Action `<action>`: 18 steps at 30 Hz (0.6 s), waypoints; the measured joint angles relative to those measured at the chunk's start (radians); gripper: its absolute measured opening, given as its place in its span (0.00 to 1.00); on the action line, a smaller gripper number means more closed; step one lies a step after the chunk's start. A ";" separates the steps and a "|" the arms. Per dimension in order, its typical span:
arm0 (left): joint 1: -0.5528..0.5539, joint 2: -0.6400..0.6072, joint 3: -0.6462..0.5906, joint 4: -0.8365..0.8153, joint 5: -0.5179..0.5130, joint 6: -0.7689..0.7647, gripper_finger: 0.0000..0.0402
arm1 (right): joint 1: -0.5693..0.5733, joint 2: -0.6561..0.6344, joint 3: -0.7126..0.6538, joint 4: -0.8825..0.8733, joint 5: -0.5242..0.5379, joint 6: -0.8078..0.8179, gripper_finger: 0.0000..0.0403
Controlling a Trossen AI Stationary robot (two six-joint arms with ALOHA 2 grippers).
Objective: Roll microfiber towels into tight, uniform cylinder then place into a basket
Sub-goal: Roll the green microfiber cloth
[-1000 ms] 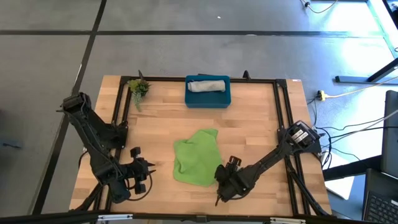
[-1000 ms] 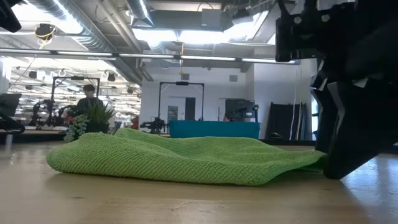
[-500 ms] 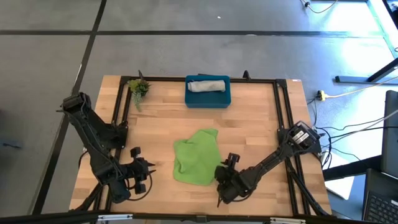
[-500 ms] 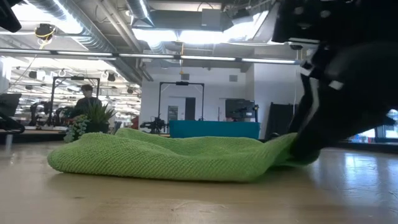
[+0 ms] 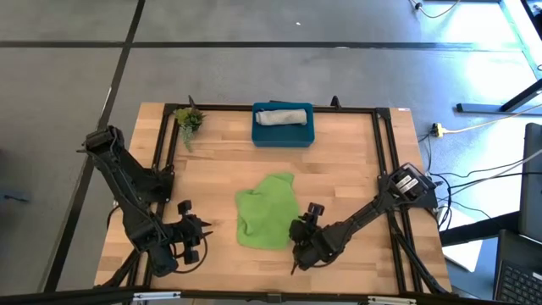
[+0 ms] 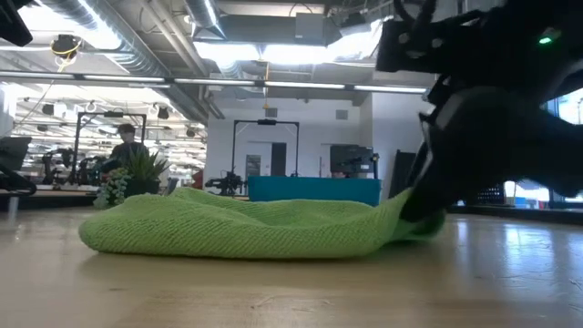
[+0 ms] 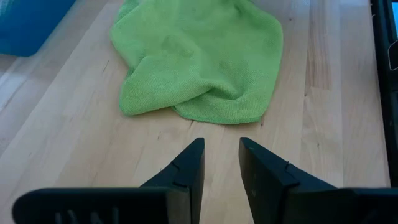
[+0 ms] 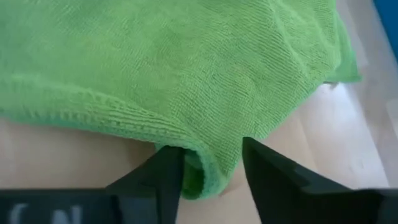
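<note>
Moved: right gripper (image 8: 202, 171) pushed towel (image 5: 265, 213) edge inward.
Right fingers: closing on towel fold.
Left gripper (image 7: 221, 162): fingers parted, idle above desk (image 5: 339, 169).

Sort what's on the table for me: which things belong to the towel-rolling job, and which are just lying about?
Job:
green towel, its corner between the right gripper fingers
grey towel, rolled, in the basket

Lying about:
plant sprig at the table's far left corner

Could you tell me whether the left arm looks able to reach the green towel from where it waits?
Probably yes: bare table lies between the open left hand and the green towel, with nothing between.
</note>
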 joint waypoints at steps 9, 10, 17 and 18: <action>0.000 0.000 0.000 0.000 0.000 0.000 0.22 | -0.060 -0.001 0.000 0.029 0.020 0.022 0.06; 0.000 0.000 0.000 0.000 0.000 0.000 0.22 | -0.066 -0.001 0.000 0.029 0.020 0.021 0.03; 0.000 0.000 0.000 0.000 0.000 0.000 0.22 | -0.106 -0.001 0.000 0.029 0.027 0.000 0.02; 0.000 0.000 0.000 0.000 0.000 0.000 0.22 | -0.111 -0.001 0.000 0.031 0.028 -0.005 0.02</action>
